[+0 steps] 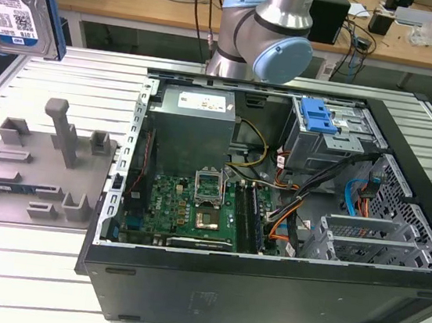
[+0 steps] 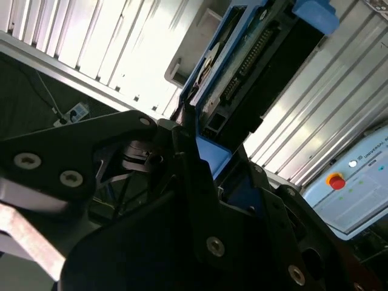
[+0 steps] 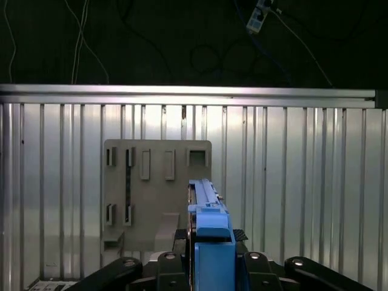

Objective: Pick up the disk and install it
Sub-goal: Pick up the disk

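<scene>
The disk (image 1: 15, 3) hangs high in the air at the exterior view's left. It is a silver hard drive with a white and blue label, framed by a blue bracket. In the first wrist view the disk (image 3: 205, 200) shows edge-on, clamped at its blue bracket by my gripper (image 3: 212, 239). It is well above the grey fixture plate (image 3: 151, 188). The second wrist view shows the disk (image 2: 242, 66) from its connector side, with my gripper (image 2: 203, 151) shut on its blue frame.
An open computer case (image 1: 128, 166) lies on the ribbed aluminium table, with a drive cage and blue latch (image 1: 318, 115) at its far right. The grey fixture plate (image 1: 42, 164) with upright pegs sits left of the case. The arm's base (image 1: 263, 33) stands behind.
</scene>
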Action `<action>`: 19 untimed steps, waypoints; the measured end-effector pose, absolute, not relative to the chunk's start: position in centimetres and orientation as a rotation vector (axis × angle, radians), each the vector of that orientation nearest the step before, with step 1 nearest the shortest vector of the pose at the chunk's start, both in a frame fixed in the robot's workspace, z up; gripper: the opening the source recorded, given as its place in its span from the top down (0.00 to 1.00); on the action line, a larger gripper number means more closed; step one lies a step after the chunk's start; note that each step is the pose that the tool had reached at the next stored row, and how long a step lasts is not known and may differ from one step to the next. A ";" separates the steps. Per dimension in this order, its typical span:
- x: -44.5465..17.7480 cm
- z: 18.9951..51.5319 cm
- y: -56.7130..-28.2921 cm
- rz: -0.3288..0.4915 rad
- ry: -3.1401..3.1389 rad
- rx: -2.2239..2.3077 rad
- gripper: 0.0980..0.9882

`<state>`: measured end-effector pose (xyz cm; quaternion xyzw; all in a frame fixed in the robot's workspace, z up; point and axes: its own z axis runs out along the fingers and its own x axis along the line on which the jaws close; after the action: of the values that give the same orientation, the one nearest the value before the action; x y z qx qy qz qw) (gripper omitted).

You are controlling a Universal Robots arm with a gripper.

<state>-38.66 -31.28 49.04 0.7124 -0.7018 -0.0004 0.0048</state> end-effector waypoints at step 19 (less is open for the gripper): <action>-30.9 49.4 -35.4 -0.017 -2.191 2.225 0.70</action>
<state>-30.94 -35.38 49.35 0.7124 -0.7017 -0.0054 0.0093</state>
